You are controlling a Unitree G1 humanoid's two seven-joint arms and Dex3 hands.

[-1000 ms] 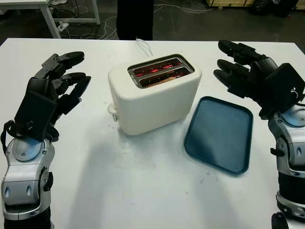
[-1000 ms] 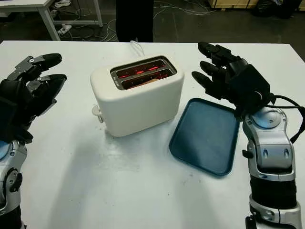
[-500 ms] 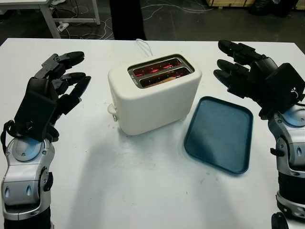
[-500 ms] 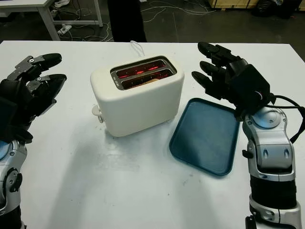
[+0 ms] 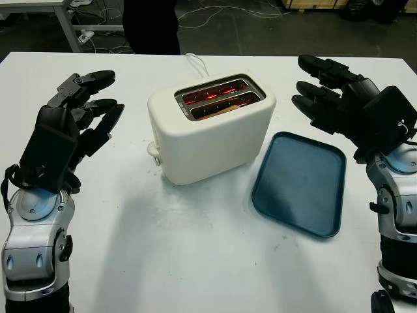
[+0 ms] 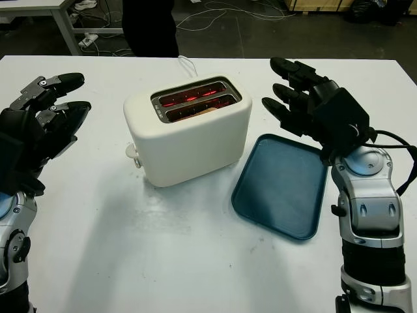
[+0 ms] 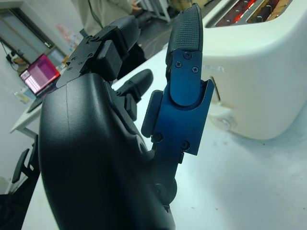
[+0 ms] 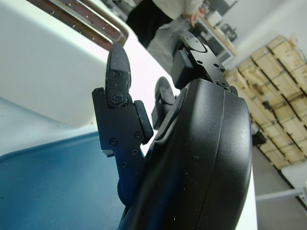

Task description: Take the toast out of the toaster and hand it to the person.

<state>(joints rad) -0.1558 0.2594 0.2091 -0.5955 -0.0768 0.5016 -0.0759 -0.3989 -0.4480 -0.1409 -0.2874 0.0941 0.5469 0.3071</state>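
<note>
A cream toaster (image 5: 208, 130) stands mid-table, both slots glowing red. A pale edge of toast (image 5: 225, 109) shows deep in the nearer slot. My left hand (image 5: 85, 107) is held up to the toaster's left, open, apart from it. To the toaster's right my right hand (image 5: 322, 88) is raised, open, above the far end of the tray. A person in dark trousers (image 5: 151, 26) stands beyond the table's far edge. The left wrist view shows the toaster (image 7: 259, 76) close beside my left hand (image 7: 158, 86).
A dark blue tray (image 5: 301, 181) lies flat to the right of the toaster. The toaster's white cord (image 5: 195, 63) runs to the far edge. A side lever knob (image 5: 154, 151) sticks out of the toaster's left end. A white table frame (image 5: 65, 19) stands on the floor beyond.
The person behind the table has stepped to the left. Both hands and the toaster have stayed where they were.
</note>
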